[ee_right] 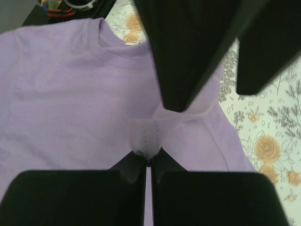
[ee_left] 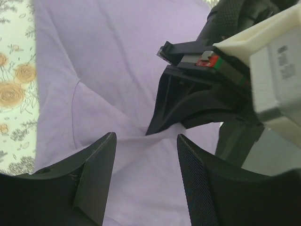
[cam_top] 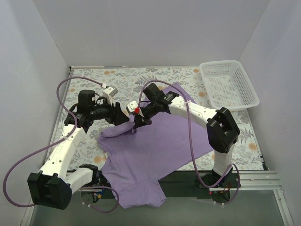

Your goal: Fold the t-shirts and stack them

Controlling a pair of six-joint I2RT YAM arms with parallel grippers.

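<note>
The lavender t-shirt (cam_top: 160,150) lies spread on the floral table, with its left edge lifted. My right gripper (cam_top: 136,125) is shut on a hemmed edge of the t-shirt (ee_right: 145,136), and its jaws (ee_right: 148,159) pinch the cloth into a small fold. My left gripper (cam_top: 126,117) is open right beside it. Its fingers (ee_left: 96,174) stand either side of a raised ridge of the t-shirt (ee_left: 108,61), just short of the right gripper (ee_left: 188,101). In the right wrist view the left gripper's open fingers (ee_right: 188,52) hang over the held hem.
A white plastic mesh basket (cam_top: 229,84) stands at the back right. The floral tablecloth (cam_top: 94,80) shows at the left and back. One sleeve of the t-shirt hangs over the near table edge (cam_top: 188,176) between the arm bases.
</note>
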